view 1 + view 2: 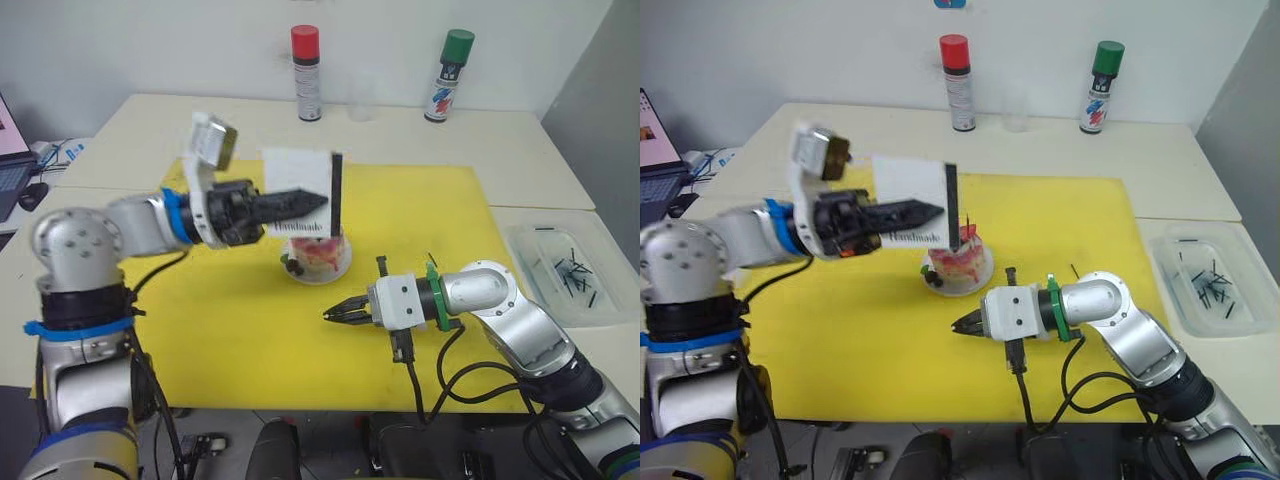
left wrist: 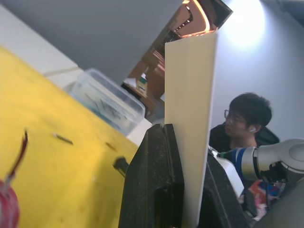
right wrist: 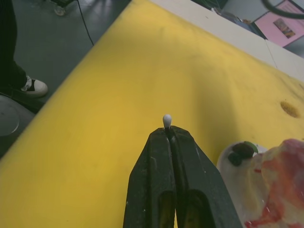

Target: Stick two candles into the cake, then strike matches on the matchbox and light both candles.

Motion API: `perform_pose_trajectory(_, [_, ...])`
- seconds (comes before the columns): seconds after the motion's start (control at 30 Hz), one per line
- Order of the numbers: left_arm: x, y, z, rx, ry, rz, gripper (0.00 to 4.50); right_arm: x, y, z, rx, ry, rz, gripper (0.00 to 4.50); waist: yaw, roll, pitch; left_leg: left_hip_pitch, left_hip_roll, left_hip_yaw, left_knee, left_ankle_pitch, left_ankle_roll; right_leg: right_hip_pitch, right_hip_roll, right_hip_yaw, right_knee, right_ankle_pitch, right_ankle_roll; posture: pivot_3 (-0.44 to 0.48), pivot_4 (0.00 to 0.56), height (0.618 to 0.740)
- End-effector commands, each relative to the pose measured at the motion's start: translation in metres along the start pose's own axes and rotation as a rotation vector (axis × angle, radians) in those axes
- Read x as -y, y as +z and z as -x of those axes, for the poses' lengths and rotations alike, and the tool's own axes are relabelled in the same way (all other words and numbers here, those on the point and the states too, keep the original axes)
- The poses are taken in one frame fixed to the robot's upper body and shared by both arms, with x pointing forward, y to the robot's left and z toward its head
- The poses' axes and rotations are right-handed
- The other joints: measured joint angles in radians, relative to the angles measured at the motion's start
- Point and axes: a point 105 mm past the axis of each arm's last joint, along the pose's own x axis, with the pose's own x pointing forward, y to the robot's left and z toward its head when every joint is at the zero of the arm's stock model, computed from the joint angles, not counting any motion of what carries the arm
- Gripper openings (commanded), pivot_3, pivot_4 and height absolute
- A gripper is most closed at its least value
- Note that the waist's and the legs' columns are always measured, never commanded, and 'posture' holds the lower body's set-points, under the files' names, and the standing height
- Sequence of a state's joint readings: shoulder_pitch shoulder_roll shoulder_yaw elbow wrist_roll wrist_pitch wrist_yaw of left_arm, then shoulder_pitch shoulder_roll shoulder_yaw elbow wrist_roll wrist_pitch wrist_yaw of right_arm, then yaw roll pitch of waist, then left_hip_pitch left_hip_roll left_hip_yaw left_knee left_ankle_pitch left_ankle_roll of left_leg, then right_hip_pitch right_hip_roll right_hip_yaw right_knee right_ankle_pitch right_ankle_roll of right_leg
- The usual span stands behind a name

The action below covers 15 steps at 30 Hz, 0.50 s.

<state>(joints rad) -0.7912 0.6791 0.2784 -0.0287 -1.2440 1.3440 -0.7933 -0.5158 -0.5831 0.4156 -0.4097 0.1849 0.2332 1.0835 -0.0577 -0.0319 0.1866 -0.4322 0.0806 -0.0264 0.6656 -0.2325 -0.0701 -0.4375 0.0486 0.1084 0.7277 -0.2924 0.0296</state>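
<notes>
Both arms are silver-grey metal with rounded joints. The left arm [image 1: 120, 225] carries blue bands beside its black gripper; the right arm [image 1: 500, 300] has a green ring, white wrist block, and dangling black cables.

The 2 eye views look forward and down from the head onto the same yellow mat [image 1: 400, 230] on the table [image 1: 520, 150], spray cans at 12 o'clock. The left wrist view looks close along the left hand [image 2: 175, 190], angled upward past the matchbox [image 2: 194, 118]. The right wrist view looks close along the right hand [image 3: 168, 137], down at the mat, cake [image 3: 280, 190] nearby.
</notes>
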Motion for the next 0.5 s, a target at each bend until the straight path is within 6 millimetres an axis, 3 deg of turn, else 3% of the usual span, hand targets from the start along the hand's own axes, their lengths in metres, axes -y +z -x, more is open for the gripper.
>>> perform_pose_trajectory(0.03, [-0.001,0.006,0.013,0.021,0.058,-0.040,0.00,0.007,0.011,0.012,0.025,-0.055,-0.023,0.04,0.002,0.000,0.000,0.000,0.000,-0.001,0.000,0.000,0.000,0.000,0.000,-0.001,0.000,0.000,0.000,0.000,0.150,0.684])
perform_pose_trajectory(0.2, [0.003,-0.022,0.013,-0.093,0.061,-0.042,0.00,0.005,0.004,0.032,-0.028,-0.105,-0.153,0.04,0.005,0.000,0.000,0.000,0.000,-0.002,0.000,0.002,-0.004,0.001,-0.001,-0.002,0.001,0.000,0.000,0.000,0.150,0.684])
perform_pose_trajectory(0.4, [0.003,-0.078,0.013,-0.335,0.074,-0.103,0.00,-0.002,-0.028,0.070,-0.234,-0.246,-0.390,0.04,0.010,0.000,0.000,0.000,0.000,-0.002,0.000,0.002,-0.004,0.001,-0.002,-0.003,0.000,-0.001,-0.002,0.000,0.150,0.684])
perform_pose_trajectory(0.5, [-0.001,-0.093,0.017,-0.382,0.082,-0.109,0.00,-0.003,-0.042,0.076,-0.298,-0.318,-0.469,0.04,0.008,0.000,0.000,0.000,0.000,-0.002,0.000,0.002,-0.004,0.001,-0.001,-0.003,0.001,-0.001,-0.002,0.000,0.150,0.684])
